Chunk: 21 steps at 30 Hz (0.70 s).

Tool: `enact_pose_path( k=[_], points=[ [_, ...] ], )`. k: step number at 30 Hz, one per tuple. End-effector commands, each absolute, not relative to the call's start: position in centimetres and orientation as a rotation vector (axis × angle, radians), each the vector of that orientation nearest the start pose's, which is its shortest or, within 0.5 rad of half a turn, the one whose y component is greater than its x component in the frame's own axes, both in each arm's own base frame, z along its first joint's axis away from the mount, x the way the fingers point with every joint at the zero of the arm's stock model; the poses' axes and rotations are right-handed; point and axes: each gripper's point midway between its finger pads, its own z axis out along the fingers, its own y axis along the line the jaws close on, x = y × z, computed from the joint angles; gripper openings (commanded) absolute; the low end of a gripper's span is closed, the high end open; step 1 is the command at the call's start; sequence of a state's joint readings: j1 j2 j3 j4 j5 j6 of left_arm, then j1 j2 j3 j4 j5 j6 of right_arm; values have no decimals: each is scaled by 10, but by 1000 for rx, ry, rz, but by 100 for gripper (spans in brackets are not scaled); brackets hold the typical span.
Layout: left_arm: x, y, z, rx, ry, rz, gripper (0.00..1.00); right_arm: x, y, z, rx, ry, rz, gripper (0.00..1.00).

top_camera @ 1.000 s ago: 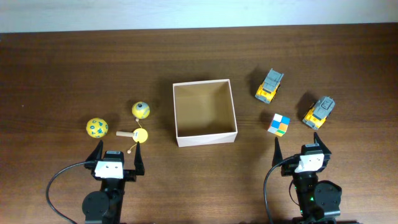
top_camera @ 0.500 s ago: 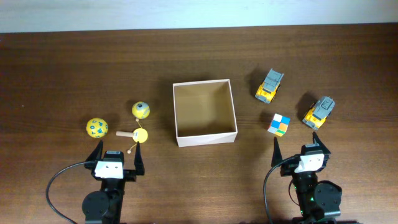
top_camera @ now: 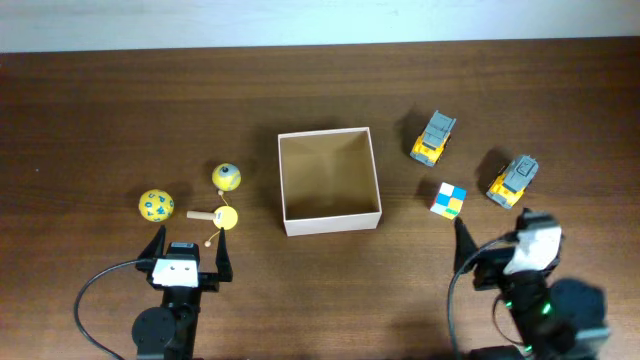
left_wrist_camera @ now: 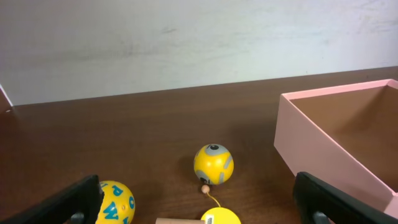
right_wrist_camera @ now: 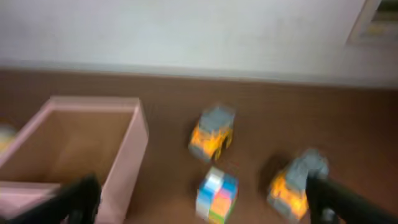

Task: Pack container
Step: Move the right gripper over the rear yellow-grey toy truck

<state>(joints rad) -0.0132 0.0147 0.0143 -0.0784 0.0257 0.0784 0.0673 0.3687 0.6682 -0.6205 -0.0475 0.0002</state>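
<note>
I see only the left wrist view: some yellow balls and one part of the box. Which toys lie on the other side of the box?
Observer: To the right of the container lie the near truck, the far truck and the coloured cube.
Operator: Is something inside the box already?
Observer: No, the overhead view shows its brown floor bare.
Operator: And the right gripper?
Observer: The right gripper is open, high above the table, holding nothing.

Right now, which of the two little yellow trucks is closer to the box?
The yellow-and-grey toy truck just right of the cardboard box's far corner. The other toy truck sits farther right, beyond the colourful puzzle cube.
</note>
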Motion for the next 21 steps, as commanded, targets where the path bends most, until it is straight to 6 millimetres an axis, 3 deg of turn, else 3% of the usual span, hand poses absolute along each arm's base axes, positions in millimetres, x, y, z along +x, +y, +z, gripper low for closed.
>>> enact_pose_path(
  k=[1, 5, 8, 17, 21],
  points=[
    [246, -8, 157, 100, 1645, 32, 99, 234, 31, 282, -108, 2019, 139, 99],
    [246, -8, 157, 100, 1645, 32, 99, 252, 47, 294, -156, 2189, 237, 99],
    [246, -8, 157, 100, 1645, 32, 99, 274, 61, 290, -189, 2254, 318, 99],
    [246, -8, 157, 100, 1645, 32, 99, 339, 92, 235, -246, 2378, 530, 99],
    [246, -8, 157, 100, 1645, 32, 99, 376, 66, 206, 24, 2433, 391, 99]
  ],
)
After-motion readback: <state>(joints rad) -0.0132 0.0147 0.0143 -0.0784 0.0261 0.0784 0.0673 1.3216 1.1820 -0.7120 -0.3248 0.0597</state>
